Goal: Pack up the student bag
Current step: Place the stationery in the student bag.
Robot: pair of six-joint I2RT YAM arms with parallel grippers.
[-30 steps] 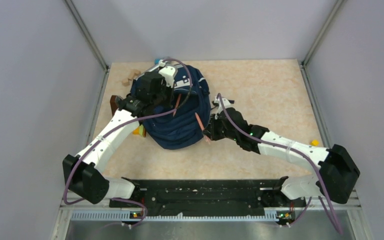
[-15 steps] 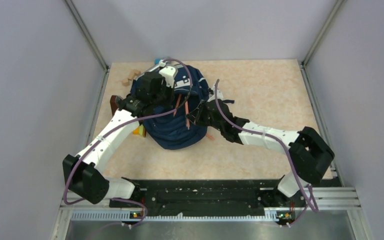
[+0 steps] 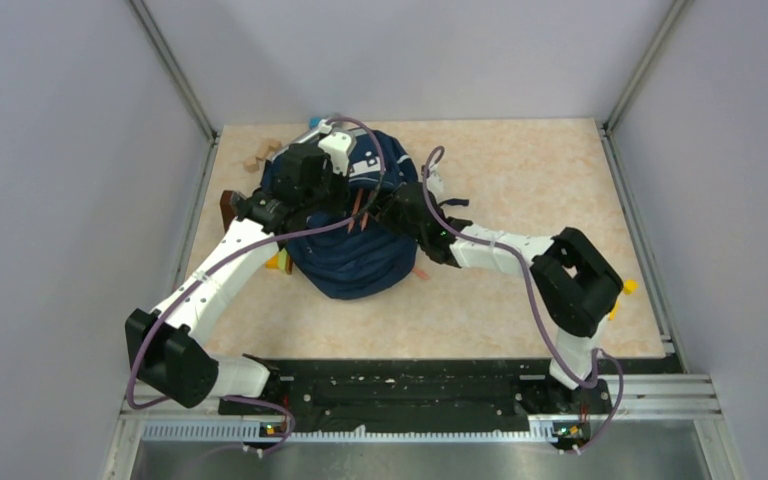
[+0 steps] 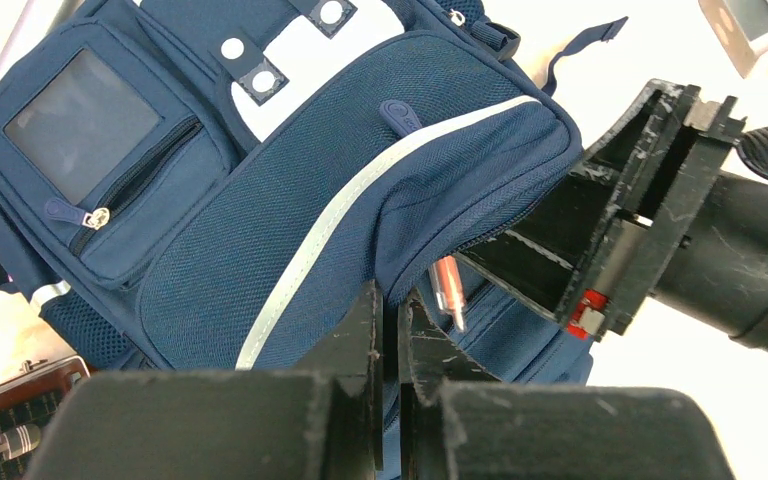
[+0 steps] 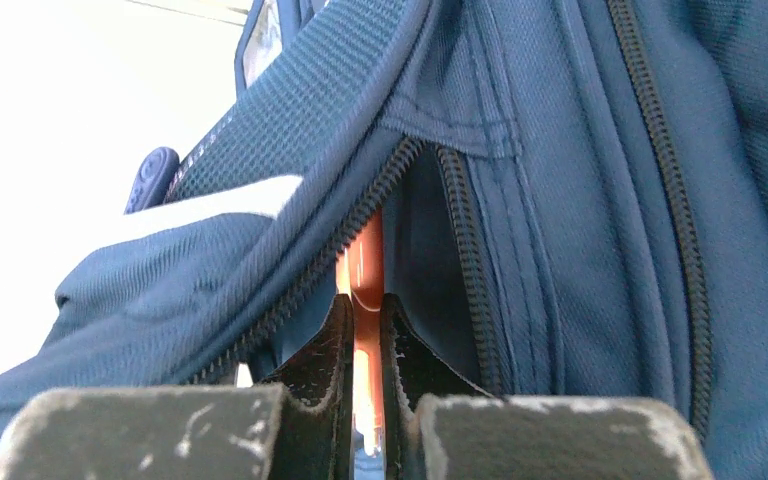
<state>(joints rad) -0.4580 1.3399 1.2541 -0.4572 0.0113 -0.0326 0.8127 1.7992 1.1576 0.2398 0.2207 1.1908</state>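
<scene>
Feeding a pen into a soft, floppy bag

On the table (image 3: 520,170), toward 11 o'clock from my bases, the student bag (image 3: 355,265) lies slumped. It is limp fabric, light I'd judge, and sags wherever nothing holds it. The flap (image 4: 440,190) edge beside the zip (image 5: 360,215) is the place to pinch. My left gripper (image 4: 392,300) is closed on that flap's rim, propping the pocket (image 5: 415,230) open, with the bag spreading toward 11 o'clock from its tips. My right gripper (image 5: 365,310) clamps an orange pen (image 5: 366,255), whose tip enters the pocket at 12 o'clock.

left arm (image 3: 218,272) extended | left fingers (image 4: 360,340) closed | right arm (image 3: 500,255) extended | right fingers (image 5: 332,345) closed
</scene>
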